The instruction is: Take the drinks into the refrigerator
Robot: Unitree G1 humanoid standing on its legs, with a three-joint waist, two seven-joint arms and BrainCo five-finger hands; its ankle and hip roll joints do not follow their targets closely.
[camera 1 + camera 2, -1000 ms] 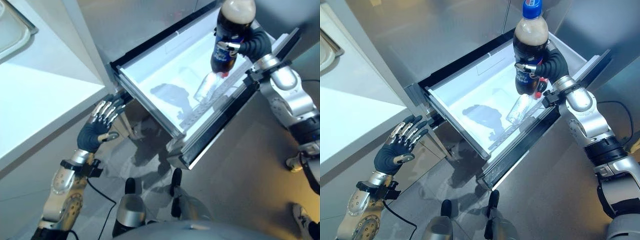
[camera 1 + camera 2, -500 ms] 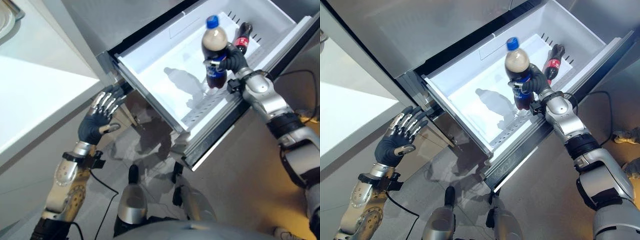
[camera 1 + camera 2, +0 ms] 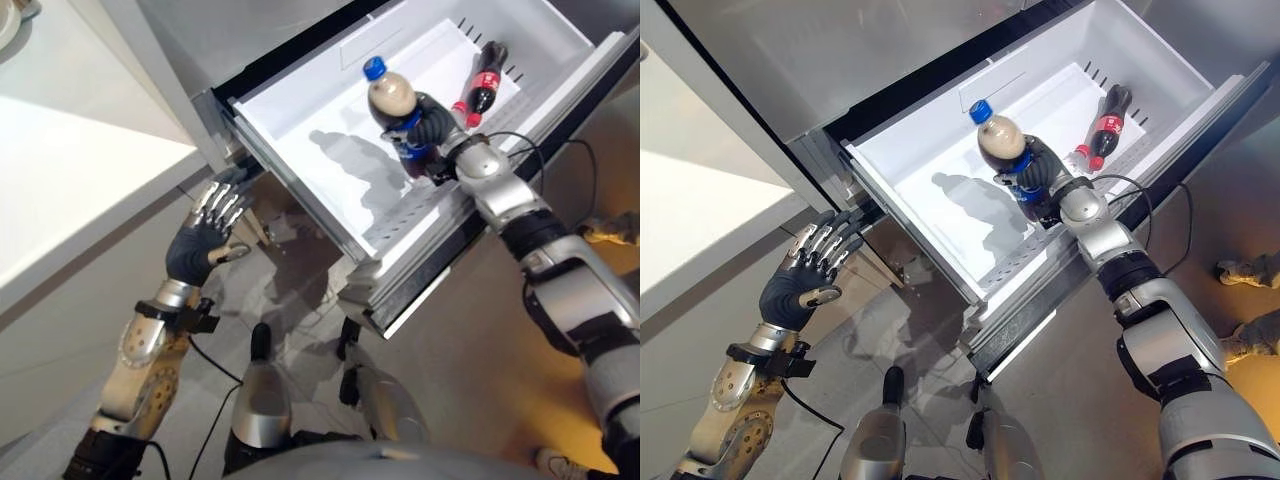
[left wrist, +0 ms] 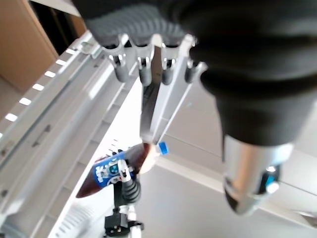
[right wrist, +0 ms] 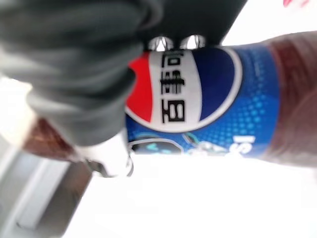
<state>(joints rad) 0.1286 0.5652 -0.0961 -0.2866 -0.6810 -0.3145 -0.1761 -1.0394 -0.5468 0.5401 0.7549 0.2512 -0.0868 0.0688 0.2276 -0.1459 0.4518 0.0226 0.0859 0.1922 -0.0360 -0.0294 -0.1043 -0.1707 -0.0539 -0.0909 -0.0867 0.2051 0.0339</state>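
The left hand (image 3: 200,245) hangs with fingers spread beside the drawer's left front corner, holding nothing. The white plastic refrigerator drawer (image 3: 300,100) stands pulled out, its smooth floor mostly bare. Above its middle the right hand (image 3: 1040,172) grips a tilted blue-capped cola bottle (image 3: 1005,157); a red-labelled cola bottle (image 3: 1105,125) lies near the drawer's right wall.

Right arm extended forward, right hand (image 3: 1048,178) curled, thumb and fingers wrapped closed. Left arm raised, left hand (image 3: 200,240) apart, fingers straight, spread, empty.
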